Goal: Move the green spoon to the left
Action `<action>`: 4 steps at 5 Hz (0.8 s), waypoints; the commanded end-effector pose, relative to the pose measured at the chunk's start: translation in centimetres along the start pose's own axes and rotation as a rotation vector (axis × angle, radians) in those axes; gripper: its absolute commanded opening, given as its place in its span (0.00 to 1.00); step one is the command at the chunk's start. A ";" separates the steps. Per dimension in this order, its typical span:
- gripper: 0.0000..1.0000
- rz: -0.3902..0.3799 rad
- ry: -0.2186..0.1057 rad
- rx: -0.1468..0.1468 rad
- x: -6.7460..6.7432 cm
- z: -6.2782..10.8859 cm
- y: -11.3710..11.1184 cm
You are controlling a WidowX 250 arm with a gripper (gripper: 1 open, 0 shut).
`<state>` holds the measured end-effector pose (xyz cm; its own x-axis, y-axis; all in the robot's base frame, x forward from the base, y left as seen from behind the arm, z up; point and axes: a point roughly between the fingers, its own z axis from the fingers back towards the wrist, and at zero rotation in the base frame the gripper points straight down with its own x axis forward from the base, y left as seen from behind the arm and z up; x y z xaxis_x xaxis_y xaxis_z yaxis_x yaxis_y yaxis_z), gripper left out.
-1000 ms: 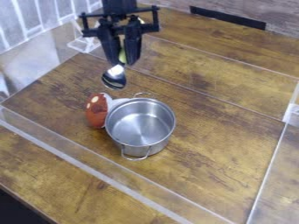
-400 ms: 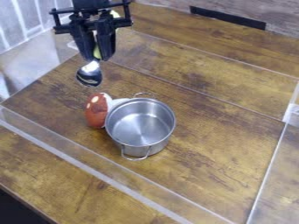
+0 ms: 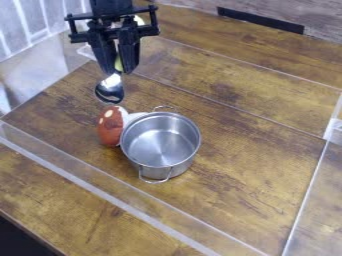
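Here, the gripper [image 3: 118, 60] is clamped on the green spoon [image 3: 111, 85], its silver bowl hanging downward; the spoon is behind the red-orange object [image 3: 111, 127], as the camera sees it. The steel pot [image 3: 160, 146] stands just beside that object on the wooden table [image 3: 254, 120].

The arm [image 3: 115, 10] is dark, almost black, and its hand [image 3: 112, 45] looks black and angular, finer details too small to tell

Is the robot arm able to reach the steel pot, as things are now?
Probably not to grasp: the gripper appears occupied by the green spoon, though nothing visible covers the pot.
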<state>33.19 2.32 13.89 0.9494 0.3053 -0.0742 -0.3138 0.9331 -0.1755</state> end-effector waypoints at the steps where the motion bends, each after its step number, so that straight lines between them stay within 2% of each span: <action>1: 1.00 -0.014 -0.063 0.001 1.1 1.5 -0.8; 2: 1.00 -0.052 -0.055 0.014 2.4 1.1 -1.5; 3: 1.00 0.047 -0.062 0.011 2.1 0.1 -1.6; 4: 1.00 0.128 -0.065 0.004 0.9 -1.1 -2.7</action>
<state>34.98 0.19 10.03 0.8942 0.4319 -0.1177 -0.4451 0.8860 -0.1298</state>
